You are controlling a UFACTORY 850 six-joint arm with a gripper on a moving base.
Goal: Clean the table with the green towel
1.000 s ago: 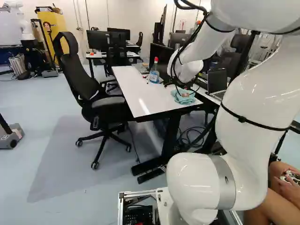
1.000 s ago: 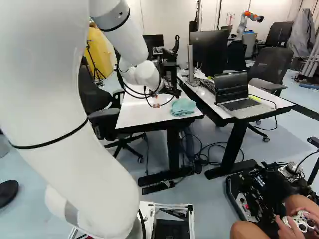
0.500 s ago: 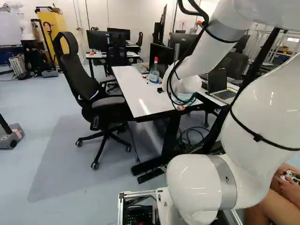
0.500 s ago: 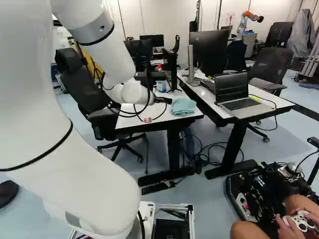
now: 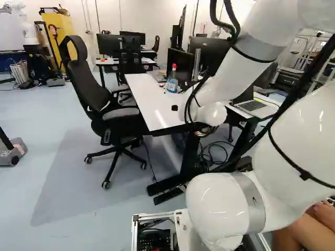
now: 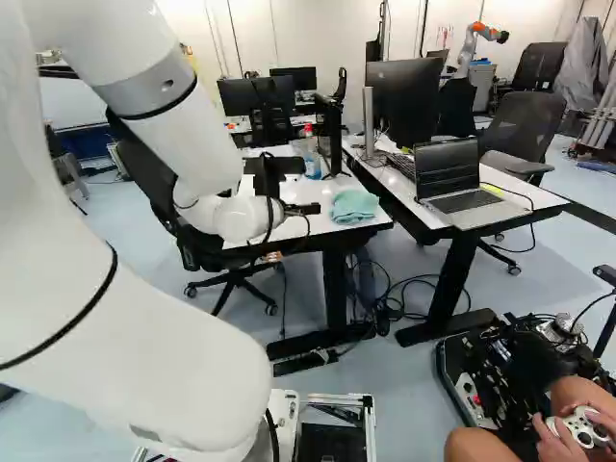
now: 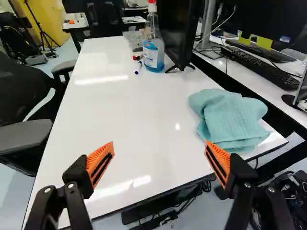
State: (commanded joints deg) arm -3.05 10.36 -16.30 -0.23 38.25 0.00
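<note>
The fingers (image 7: 100, 164) stand wide apart, gripping nothing; the towel (image 7: 232, 117) lies bunched near a corner of the tabletop (image 7: 129, 108), ahead and off to one side. Best centre over its thick folds (the edge is close), then descend gently and pinch.

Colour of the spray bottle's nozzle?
Red, above blue liquid in the clear spray bottle; the wrist view shows it best.

Black office chair (image 5: 86, 89) (high-backed) on pale floor (image 5: 57, 157).
</note>
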